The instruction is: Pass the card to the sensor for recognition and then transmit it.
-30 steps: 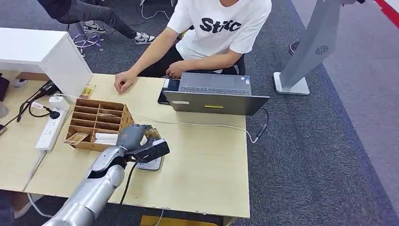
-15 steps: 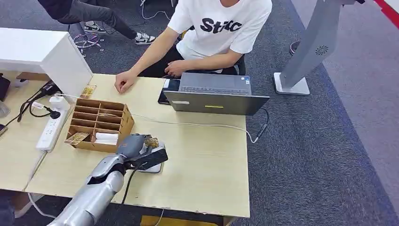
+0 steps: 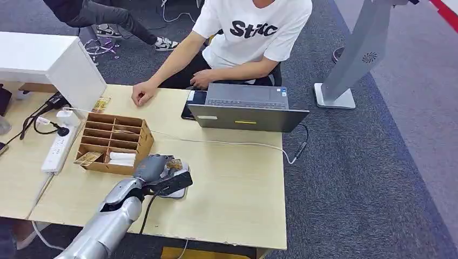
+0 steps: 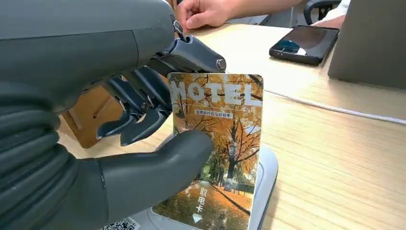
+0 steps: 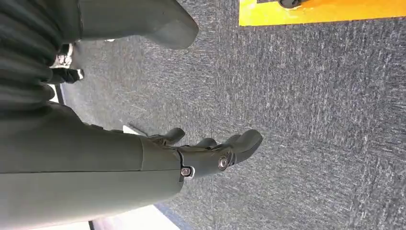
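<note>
My left hand (image 3: 156,171) pinches an orange hotel card (image 4: 218,148) between thumb and fingers, with an autumn-tree picture and "HOTEL" printed on it. The card (image 3: 174,163) stands on edge on the grey card sensor (image 3: 174,190), a flat pad on the table; in the left wrist view its lower edge meets the sensor (image 4: 265,184). My right hand (image 5: 210,153) hangs over grey carpet with its fingers loosely apart and nothing in it.
A wooden compartment box (image 3: 112,141) with cards stands just left of my hand. A person (image 3: 246,32) sits behind a laptop (image 3: 246,108), one hand (image 3: 141,93) on the table. A phone (image 4: 304,44), a power strip (image 3: 58,148) and a cable (image 3: 227,143) lie nearby.
My left hand has come down and a little toward me with the card, bringing it onto the sensor. Over the last half second it has hardly moved.
</note>
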